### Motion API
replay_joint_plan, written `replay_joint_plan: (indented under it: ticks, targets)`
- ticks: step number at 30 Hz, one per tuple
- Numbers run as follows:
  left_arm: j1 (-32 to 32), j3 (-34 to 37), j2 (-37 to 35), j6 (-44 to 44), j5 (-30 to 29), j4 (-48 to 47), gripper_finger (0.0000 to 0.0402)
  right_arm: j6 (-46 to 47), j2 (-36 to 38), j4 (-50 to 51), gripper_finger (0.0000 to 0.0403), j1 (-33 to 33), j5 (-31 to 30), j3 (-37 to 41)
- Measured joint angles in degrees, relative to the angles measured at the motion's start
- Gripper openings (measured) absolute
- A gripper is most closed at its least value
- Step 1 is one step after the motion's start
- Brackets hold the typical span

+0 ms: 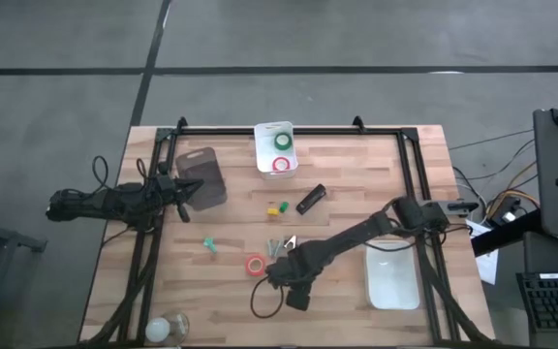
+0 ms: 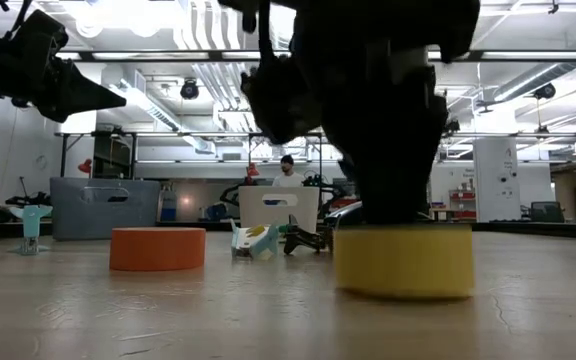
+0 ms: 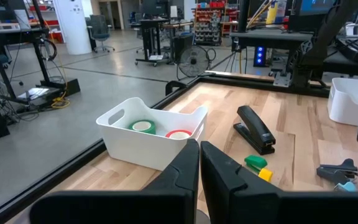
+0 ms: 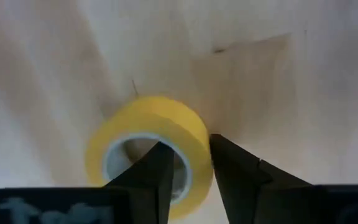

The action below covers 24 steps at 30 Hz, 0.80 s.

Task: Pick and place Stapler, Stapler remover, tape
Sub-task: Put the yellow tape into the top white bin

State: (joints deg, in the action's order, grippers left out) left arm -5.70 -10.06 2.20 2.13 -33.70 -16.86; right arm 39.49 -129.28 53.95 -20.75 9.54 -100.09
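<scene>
We see the right gripper point(image 4: 188, 168) pinching the yellow tape's point(image 4: 151, 146) wall, beside the red tape point(image 1: 255, 264).

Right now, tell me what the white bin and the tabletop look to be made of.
White bin: likely moulded plastic, smooth matte walls, rounded corners, cut-out handle. Tabletop: wood, probably butcher block, pale planks with visible grain and seams.

From high above we look straight down on the whole table point(image 1: 211, 281). Down at table height we look level across it into the room, very close to the yellow tape point(image 2: 403, 260). Our right wrist camera looks down on that same roll point(image 4: 148, 134) from close up. Our left wrist camera faces across the table toward the white bin point(image 3: 151, 140), which we also see from above point(image 1: 275, 147).
</scene>
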Motion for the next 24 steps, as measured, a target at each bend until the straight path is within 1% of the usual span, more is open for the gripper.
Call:
replay_joint_plan:
  ticks: [6, 13, 16, 20, 24]
  targets:
    - [-0.01, -0.01, 0.02, 0.02, 0.00, -0.10, 0.0021, -0.05, -0.87, 0.93, 0.0073, 1.43, 4.20, 0.00]
    - [0.01, 0.01, 0.04, 0.02, -0.01, -0.15, 0.0019, -0.43, -0.75, 1.84, 0.0044, 2.55, 5.86, -1.19]
    - [0.00, 0.00, 0.04, 0.02, -0.01, -0.15, 0.0021, -0.47, -0.74, 2.62, 0.0045, 3.50, 7.24, -3.60]
    - [-0.01, 0.00, 0.04, 0.01, -0.01, -0.19, 0.0019, -1.95, -0.70, 6.04, 0.0048, 5.04, 6.58, -8.57]
    - [-0.01, 0.00, 0.04, 0.02, -0.01, -0.27, 0.0019, -4.29, -0.66, 10.62, 0.0046, 7.43, 3.21, -15.28]
